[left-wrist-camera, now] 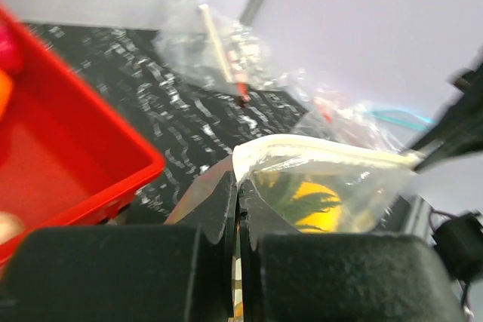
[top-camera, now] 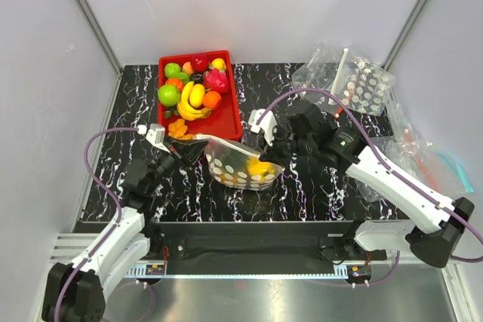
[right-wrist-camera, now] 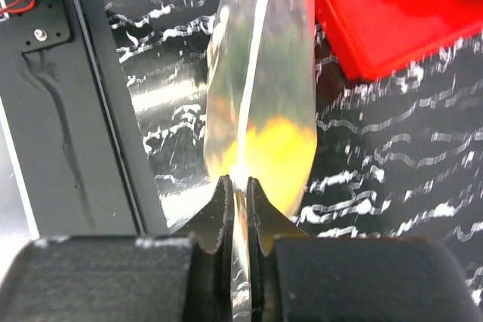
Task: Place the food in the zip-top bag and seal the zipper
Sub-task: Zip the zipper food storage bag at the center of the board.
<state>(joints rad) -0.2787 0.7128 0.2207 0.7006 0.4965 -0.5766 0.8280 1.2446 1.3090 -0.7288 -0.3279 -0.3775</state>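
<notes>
The white-dotted zip-top bag [top-camera: 240, 165] hangs between my two grippers over the middle of the table. An orange-yellow pineapple [top-camera: 259, 167] with green leaves [left-wrist-camera: 302, 192] sits inside it. My left gripper [top-camera: 189, 143] is shut on the bag's left end [left-wrist-camera: 256, 157]. My right gripper [top-camera: 266, 146] is shut on the bag's right end, at the pale zipper strip [right-wrist-camera: 255, 88]. The zipper [left-wrist-camera: 324, 152] runs straight between them along the top edge. The pineapple shows as a yellow blur [right-wrist-camera: 275, 152] in the right wrist view.
A red tray [top-camera: 226, 115] with several toy fruits stands at the back left, close behind the bag. More clear bags, one dotted [top-camera: 362, 84], lie at the back right, and others [top-camera: 434, 167] at the right edge. A black rail [top-camera: 249, 228] runs along the near edge.
</notes>
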